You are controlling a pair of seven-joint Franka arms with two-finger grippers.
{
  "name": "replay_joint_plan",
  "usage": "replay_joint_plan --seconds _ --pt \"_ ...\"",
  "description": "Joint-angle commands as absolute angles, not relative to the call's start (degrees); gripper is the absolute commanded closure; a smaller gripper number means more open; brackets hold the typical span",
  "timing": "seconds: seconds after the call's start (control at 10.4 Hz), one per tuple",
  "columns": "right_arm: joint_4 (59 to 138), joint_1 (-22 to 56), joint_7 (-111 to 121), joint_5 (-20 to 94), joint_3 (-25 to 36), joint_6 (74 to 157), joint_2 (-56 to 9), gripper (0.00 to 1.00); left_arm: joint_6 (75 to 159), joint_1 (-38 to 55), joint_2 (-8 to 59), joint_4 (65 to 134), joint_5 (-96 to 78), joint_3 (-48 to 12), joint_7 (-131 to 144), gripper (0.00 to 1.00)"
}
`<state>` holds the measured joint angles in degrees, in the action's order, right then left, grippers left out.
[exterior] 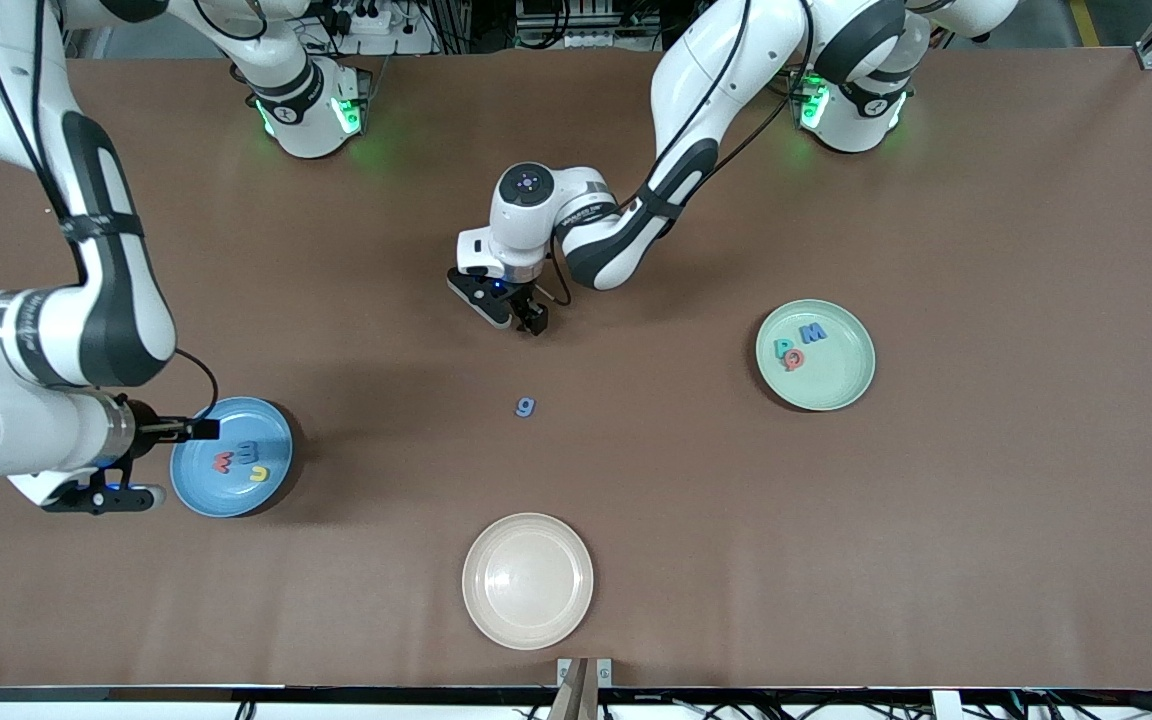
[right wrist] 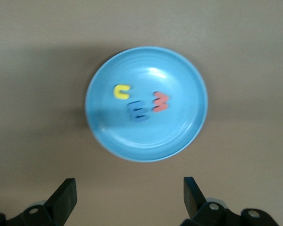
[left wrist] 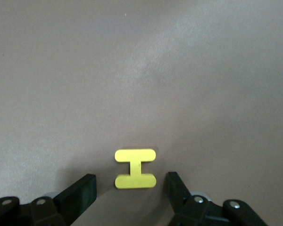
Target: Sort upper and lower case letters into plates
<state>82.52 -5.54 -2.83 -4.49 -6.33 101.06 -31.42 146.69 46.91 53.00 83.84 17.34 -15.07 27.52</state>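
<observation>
Cream plate (exterior: 527,581) lies nearest; open left pincer (left wrist: 132,188) straddles a flat yellow H (left wrist: 135,168).

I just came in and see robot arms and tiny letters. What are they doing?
They are sorting toy letters into plates. The left gripper is open around a yellow letter H on the table. The right gripper is open by the blue plate, which holds three letters. The green plate holds three too. A blue g waits on the table.
</observation>
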Motion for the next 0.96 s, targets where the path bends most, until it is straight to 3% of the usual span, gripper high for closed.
replay_joint_plan --seconds 0.0,0.29,0.87 --pt "95.1 -6.7 -2.3 -1.5 -6.7 106.0 -22.2 0.00 144.8 47.4 53.1 84.3 15.9 -14.7 28.5 0.32" --pt "106.9 -6.5 -2.3 -1.4 -6.7 114.1 -14.6 0.00 144.8 47.5 53.3 82.9 16.0 -14.9 28.5 0.32" --pt "109.0 -6.6 -4.4 -1.4 -6.4 116.5 -14.3 0.00 144.8 48.3 54.5 79.7 15.8 -14.9 28.5 0.34"
